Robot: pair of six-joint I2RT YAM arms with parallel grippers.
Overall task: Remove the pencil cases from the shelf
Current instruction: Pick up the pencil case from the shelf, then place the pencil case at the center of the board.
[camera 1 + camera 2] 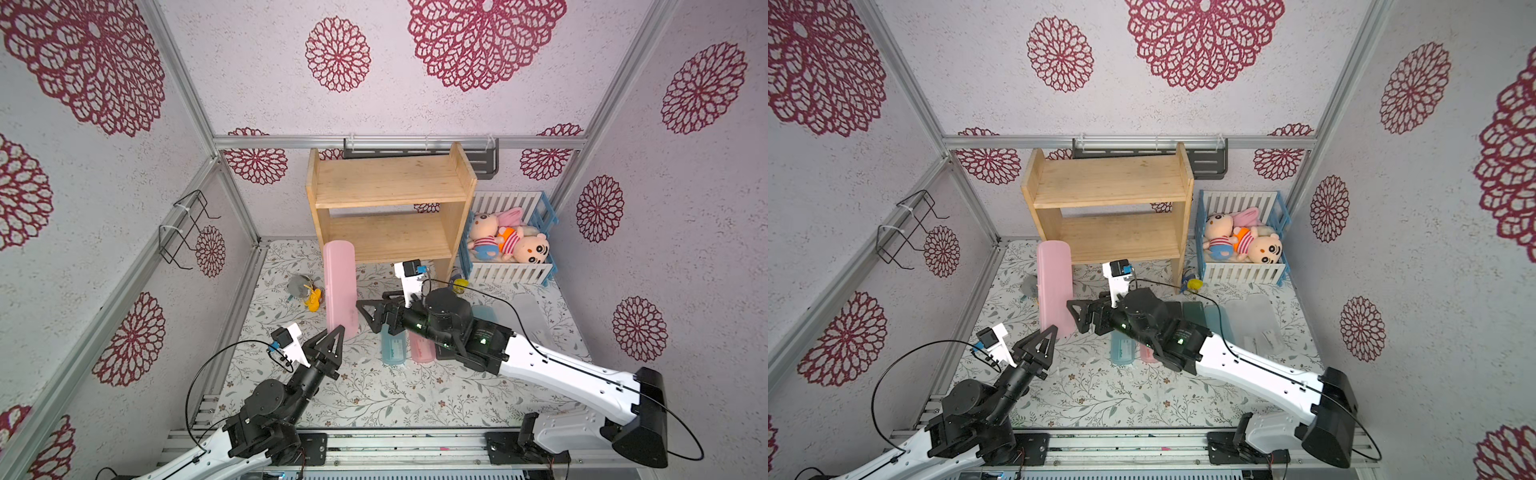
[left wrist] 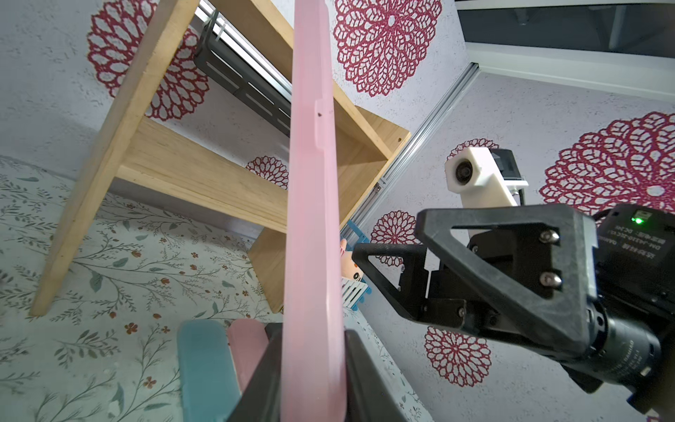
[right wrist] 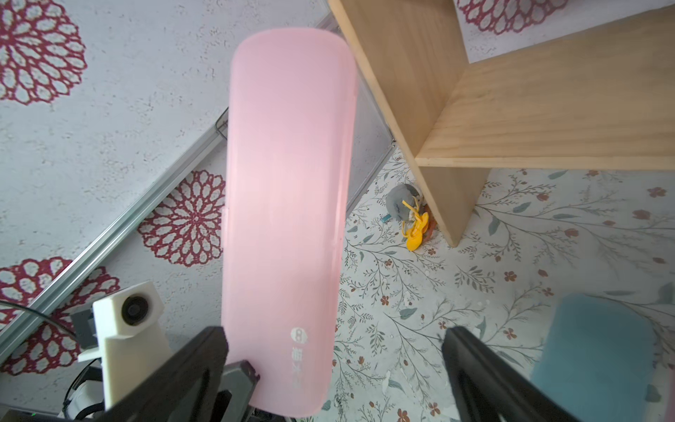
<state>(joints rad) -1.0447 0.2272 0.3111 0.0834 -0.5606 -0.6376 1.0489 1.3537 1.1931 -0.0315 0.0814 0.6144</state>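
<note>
White arm shells are meeting black joints; triangular black fingers are carrying two silver screws; behind the fingers, a green light is glowing.

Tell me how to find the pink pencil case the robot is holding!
Look at the wooden shelf at the back. By its left side, a pink pencil case sticks out of the left gripper, off the table. The other pink pencil case lies flat beside a light blue one.
</note>
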